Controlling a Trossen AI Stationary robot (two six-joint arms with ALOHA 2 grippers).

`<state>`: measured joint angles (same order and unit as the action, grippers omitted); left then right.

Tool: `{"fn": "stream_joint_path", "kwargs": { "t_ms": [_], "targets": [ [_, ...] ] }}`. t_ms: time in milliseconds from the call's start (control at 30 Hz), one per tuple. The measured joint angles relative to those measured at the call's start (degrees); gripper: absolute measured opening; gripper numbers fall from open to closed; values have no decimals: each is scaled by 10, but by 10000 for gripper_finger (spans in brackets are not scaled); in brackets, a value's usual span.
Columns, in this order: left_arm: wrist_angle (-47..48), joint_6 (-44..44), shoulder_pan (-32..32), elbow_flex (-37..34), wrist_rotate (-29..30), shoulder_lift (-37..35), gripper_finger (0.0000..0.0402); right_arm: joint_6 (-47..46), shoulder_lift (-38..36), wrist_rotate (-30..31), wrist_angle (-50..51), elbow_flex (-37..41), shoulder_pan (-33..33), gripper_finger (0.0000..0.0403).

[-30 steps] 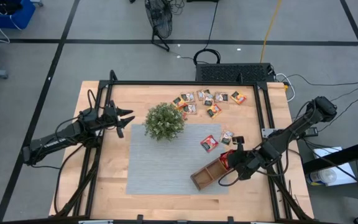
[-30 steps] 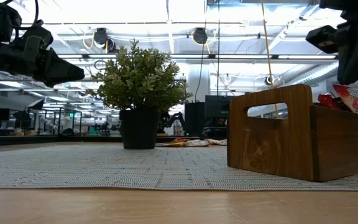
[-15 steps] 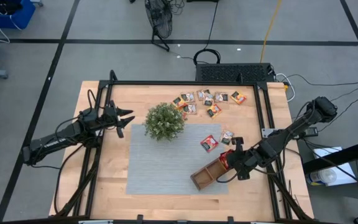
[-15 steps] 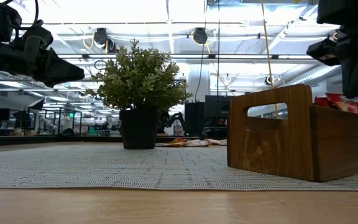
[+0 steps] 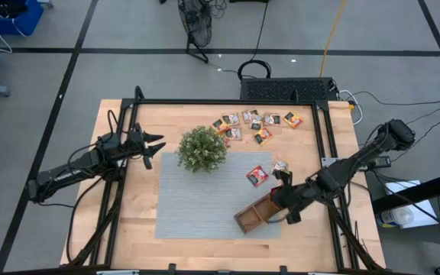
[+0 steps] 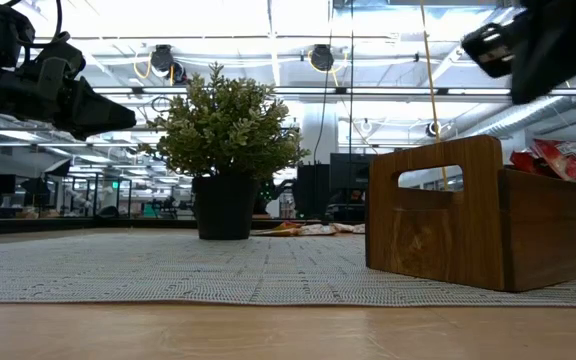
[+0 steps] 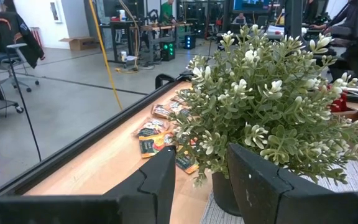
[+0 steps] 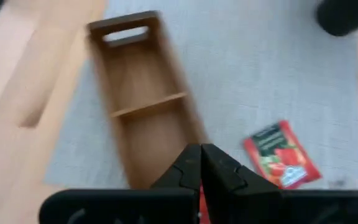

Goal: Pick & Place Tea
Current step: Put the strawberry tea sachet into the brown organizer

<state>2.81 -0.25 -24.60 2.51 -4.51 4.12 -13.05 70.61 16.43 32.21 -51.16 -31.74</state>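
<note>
From above, you see the left gripper [image 5: 157, 145] hanging over bare wood at the left of the table [image 5: 128, 221], just beside the potted plant [image 5: 202, 148], its fingers spread apart and holding nothing. The right gripper [image 5: 283, 178] sits over the far end of the wooden tray [image 5: 252, 215], which lies slanted at the near right corner of the grey mat [image 5: 197, 198]. Most of the tea sachets [image 5: 255, 124] lie scattered along the far edge of the table behind the plant. One red sachet [image 5: 257, 176] lies on the mat just beside the right gripper, and a paler one [image 5: 279, 166] sits at the mat's edge near it.

At table height, you see the tray [image 6: 468, 215] end-on, its cut-out handle facing the camera, and red sachets [image 6: 558, 160] showing above its side wall. The plant [image 6: 225, 150] stands on the mat farther back. The left gripper [image 6: 108, 112] reaches in from the upper left.

Past the left wrist's fingers [image 7: 257, 183], which stand parted, you look at the plant [image 7: 272, 112] close up, with sachets [image 7: 157, 134] on the wood beside it.

Past the right wrist's fingers [image 8: 219, 171], pressed together with nothing visible between the tips, you see two bare compartments of the tray [image 8: 145, 106] and a red sachet [image 8: 281, 154] lying on the mat beside it.
</note>
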Motion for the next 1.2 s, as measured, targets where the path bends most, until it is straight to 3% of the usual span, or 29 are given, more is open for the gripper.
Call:
{"fn": "stream_joint_path", "kwargs": {
  "t_ms": [100,300,533,833,1033,1200],
  "targets": [
    [0,0,0,0,0,0,148,3,0,-6,6,0,48,0],
    [0,0,0,0,0,0,147,73,13,-85,40,-41,173,0],
    [0,0,0,0,0,0,147,181,141,-190,108,-148,286,0],
    [0,0,0,0,0,0,147,215,313,-210,240,-217,342,0],
    [0,0,0,0,0,0,148,223,353,-210,224,-219,359,10],
    [0,0,0,0,0,0,147,225,349,-209,201,-219,362,64]
  ]
}}
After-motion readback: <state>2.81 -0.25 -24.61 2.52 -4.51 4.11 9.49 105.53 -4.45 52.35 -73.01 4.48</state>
